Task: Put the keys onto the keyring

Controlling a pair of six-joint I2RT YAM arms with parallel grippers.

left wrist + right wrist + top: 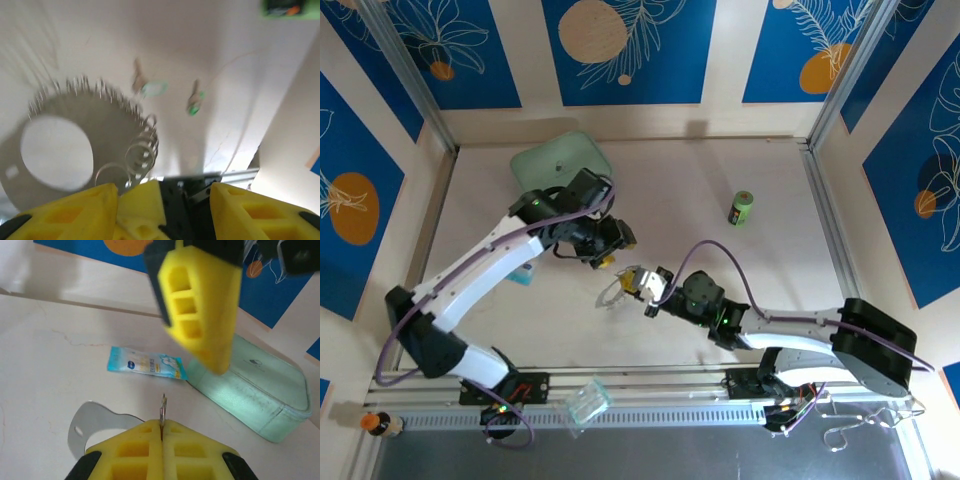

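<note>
**Right pincer.** The right pincer (162, 429) is pressing its yellow pads flat together. It is pinching the silvery keyring (95, 421), a sparkly loop of coiled and beaded wire with a flat grey metal tag. A thin wire edge of the loop is standing up out of the seam between the pads. The flat tag is hanging above the pale table (200, 40), just left of those pads. I judge that I am gripping it this way to keep the loop fixed and raised for threading.

**Left pincer.** The left pincer (605, 258) is hanging with its fingers spread and nothing between them. It is sitting just beyond and above the right pincer's tips. I judge it is spread so that it is ready to collect a key.

**Keys.** The two tiny metal keys are lying on the table ahead of the left pincer's fingertips, past the keyring and clear of it. One has a pale oval head (151, 88) and the other a bright green head (195, 104). They are lying near each other but not touching, and both are blurred. Neither is on the loop, so threading is not yet begun.

**Next, in my judgement.** The left pincer is needing to drop forward onto the nearer key. The key's smallness is calling for a fine, low pinch, and it could easily slip out sideways.
</note>
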